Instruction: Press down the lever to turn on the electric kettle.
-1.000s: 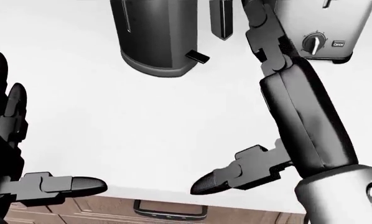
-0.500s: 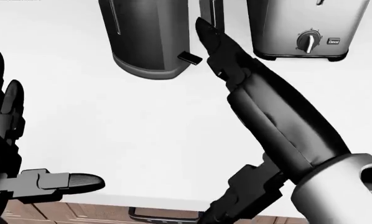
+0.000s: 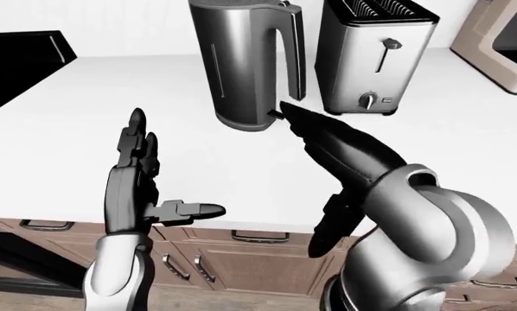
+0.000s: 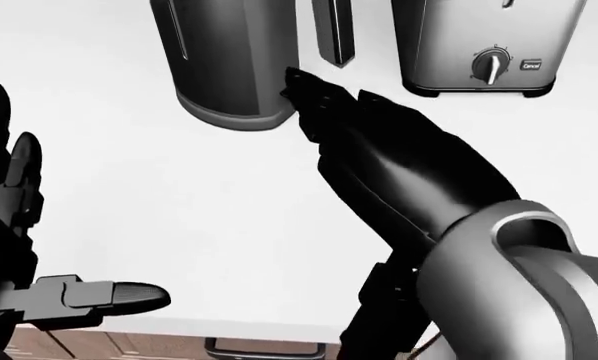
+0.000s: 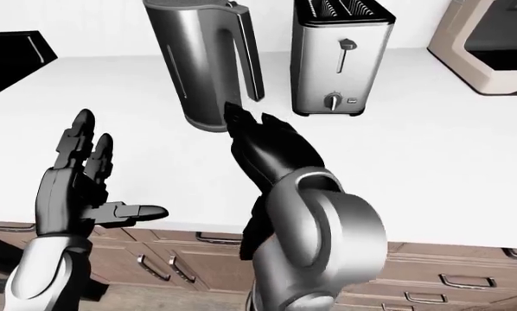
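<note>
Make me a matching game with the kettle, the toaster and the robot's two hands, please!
Things:
1. kettle
2. toaster
3. left hand
4. right hand

Descriptions:
A. fingers spread open, touching nothing
B. has a round knob low on its side
C. fingertips reaching to the kettle's base
D. tall, dark metal, with a handle

Pairs: 1-D, 2-B, 3-A, 4-C

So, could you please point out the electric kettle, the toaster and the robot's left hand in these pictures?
electric kettle [image 3: 241, 65], left-eye view, on the middle of its metal body.
toaster [image 3: 371, 55], left-eye view, on its side panel beside the slider.
left hand [image 3: 130, 188], left-eye view, on the palm below the open fingers.
</note>
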